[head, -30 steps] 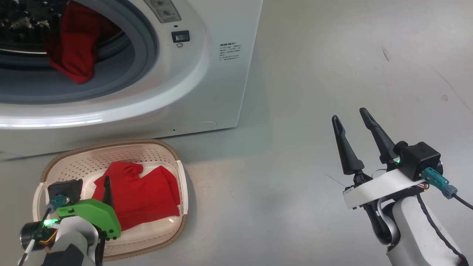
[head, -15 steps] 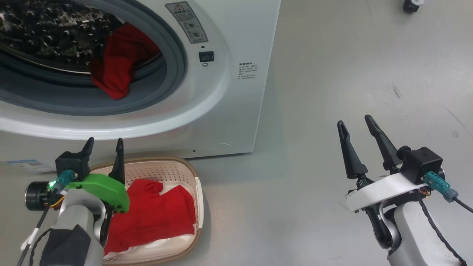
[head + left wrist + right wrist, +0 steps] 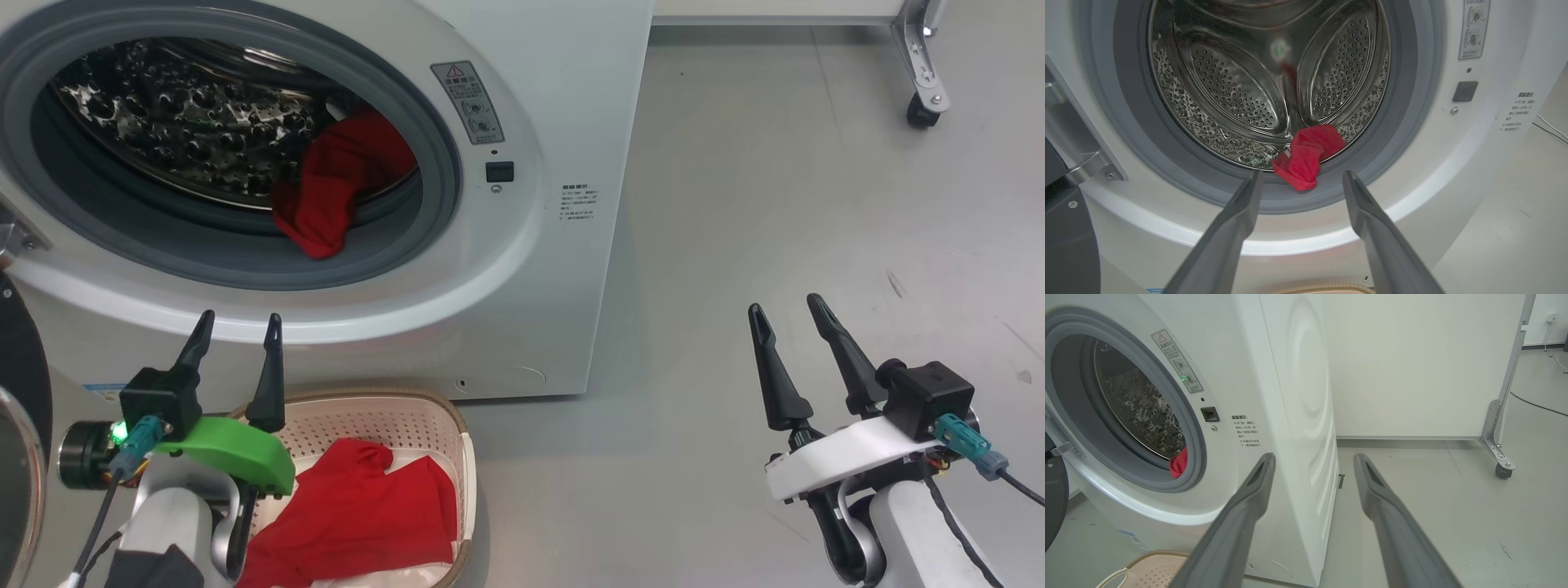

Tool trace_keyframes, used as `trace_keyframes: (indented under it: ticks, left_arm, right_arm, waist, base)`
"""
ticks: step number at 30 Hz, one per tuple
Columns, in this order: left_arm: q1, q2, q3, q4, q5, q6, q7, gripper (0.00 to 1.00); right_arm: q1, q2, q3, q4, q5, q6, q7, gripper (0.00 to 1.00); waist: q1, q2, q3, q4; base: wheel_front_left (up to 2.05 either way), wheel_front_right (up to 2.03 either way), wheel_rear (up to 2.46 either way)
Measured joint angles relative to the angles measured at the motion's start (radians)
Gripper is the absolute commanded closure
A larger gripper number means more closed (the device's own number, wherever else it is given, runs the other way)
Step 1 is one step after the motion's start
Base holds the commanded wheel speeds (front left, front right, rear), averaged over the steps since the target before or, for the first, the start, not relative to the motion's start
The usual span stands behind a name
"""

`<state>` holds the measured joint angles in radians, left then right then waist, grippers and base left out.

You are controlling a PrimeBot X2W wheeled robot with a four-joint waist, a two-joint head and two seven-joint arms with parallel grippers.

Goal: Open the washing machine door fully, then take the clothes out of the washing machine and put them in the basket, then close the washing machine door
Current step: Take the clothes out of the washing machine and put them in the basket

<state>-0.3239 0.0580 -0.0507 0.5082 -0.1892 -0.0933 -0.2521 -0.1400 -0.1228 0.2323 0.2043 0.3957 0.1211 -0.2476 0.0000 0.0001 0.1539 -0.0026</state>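
One red garment [image 3: 335, 196] is left in the washing machine [image 3: 571, 98] — draped over the lower lip of the drum [image 3: 163, 106] onto the grey seal [image 3: 204, 261], its long axis running out of the drum and downward. A second red garment [image 3: 359, 506] is laid in the basket [image 3: 433, 404] below the opening. The left gripper [image 3: 242, 318] is held spread and empty by the basket, fingers aimed up at the opening; in the left wrist view the garment is framed dead ahead, between the fingertips. The right gripper [image 3: 784, 304] — also spread, empty — is seen well apart beyond the machine's side, so the reach is judged to fall to the left arm.
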Motion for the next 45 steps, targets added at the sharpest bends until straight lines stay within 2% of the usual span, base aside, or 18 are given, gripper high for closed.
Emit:
trace_keyframes:
  ticks: [12,21,45]
  left_arm:
    - [0.136,-0.01,0.007,-0.128,0.0,0.001,0.0,0.0]
    - [0.177,-0.012,0.0,-0.195,0.0,0.002,0.0,0.0]
    - [0.248,-0.014,-0.023,-0.261,0.0,0.019,0.0,0.0]
  right_arm:
    - [0.052,0.004,-0.007,-0.021,0.0,0.0,0.0,0.0]
    - [0.068,0.009,-0.006,-0.035,0.0,0.0,0.0,0.0]
    - [0.087,0.012,-0.004,-0.044,-0.002,0.0,0.0,0.0]
  waist:
    - [0.0,0.0,-0.064,0.01]
    - [0.0,0.0,-0.072,0.003]
    - [0.0,0.0,-0.079,-0.006]
  base:
    - [0.0,0.0,0.0]
    - [0.0,0.0,0.0]
    - [0.0,0.0,0.0]
